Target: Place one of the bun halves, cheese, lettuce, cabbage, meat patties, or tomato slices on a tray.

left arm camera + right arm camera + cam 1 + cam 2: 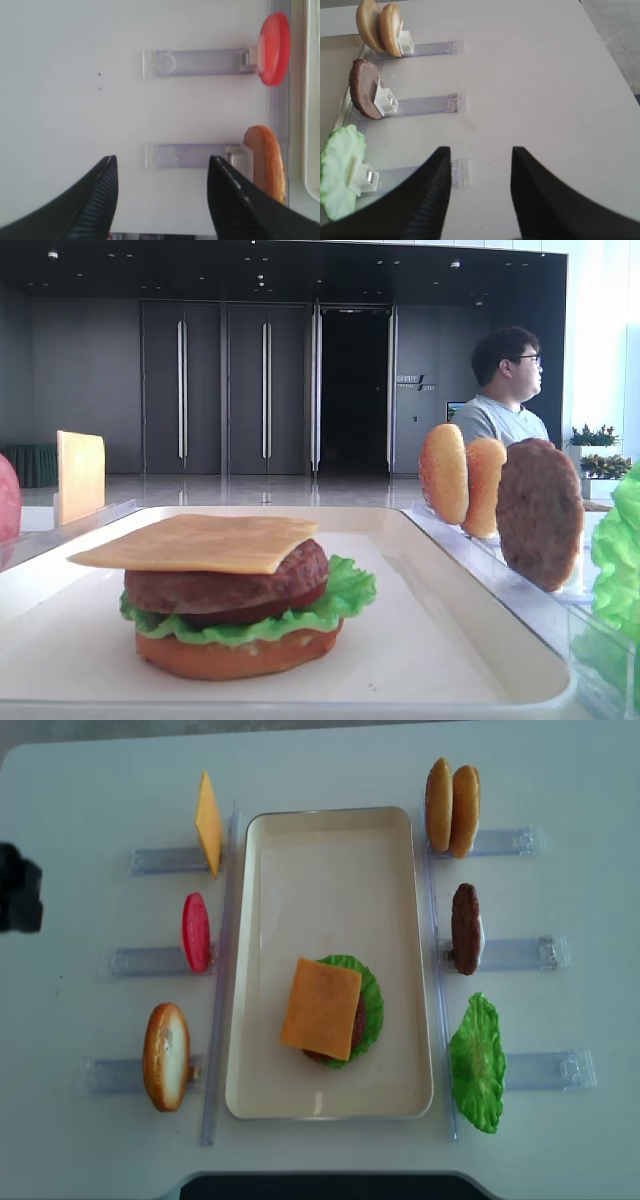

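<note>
White table (330,760), dark-doored lobby behind

a dark grey wall (90,380) with tall double doors (225,390), a glossy floor (250,490), and a man in glasses (505,390) beside potted plants (595,437).

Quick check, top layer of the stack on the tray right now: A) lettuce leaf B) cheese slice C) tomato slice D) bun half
B: a square cheese slice lies on top of the stack on the tray, over the meat patty and lettuce; no bun half caps it.
</note>
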Action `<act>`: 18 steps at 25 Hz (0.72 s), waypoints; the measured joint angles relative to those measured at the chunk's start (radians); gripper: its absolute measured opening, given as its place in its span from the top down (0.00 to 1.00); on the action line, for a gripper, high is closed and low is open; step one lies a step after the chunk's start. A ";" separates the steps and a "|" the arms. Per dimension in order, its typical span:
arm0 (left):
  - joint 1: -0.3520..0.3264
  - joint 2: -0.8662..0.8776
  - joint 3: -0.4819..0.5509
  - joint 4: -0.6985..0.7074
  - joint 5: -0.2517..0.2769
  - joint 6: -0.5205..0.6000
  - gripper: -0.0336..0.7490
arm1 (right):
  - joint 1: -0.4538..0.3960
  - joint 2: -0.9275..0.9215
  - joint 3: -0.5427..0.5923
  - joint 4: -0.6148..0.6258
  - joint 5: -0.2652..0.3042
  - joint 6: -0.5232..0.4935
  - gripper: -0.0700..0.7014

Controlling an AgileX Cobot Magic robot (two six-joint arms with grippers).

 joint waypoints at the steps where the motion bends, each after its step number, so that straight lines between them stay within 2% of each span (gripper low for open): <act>1: 0.000 -0.071 0.047 0.000 0.003 0.000 0.40 | 0.000 0.000 0.000 0.000 0.000 0.000 0.55; 6: 0.000 -0.451 0.257 -0.008 0.010 0.000 0.40 | 0.000 0.000 0.000 0.006 0.000 0.000 0.55; 10: 0.000 -0.718 0.406 -0.033 -0.021 0.000 0.40 | 0.000 0.000 0.000 0.006 0.000 0.000 0.55; 15: 0.000 -0.914 0.536 -0.038 -0.049 0.000 0.40 | 0.000 0.000 0.000 0.006 0.000 0.000 0.55; 18: 0.000 -0.966 0.548 -0.038 -0.105 0.000 0.40 | 0.000 0.000 0.000 0.006 0.000 0.000 0.55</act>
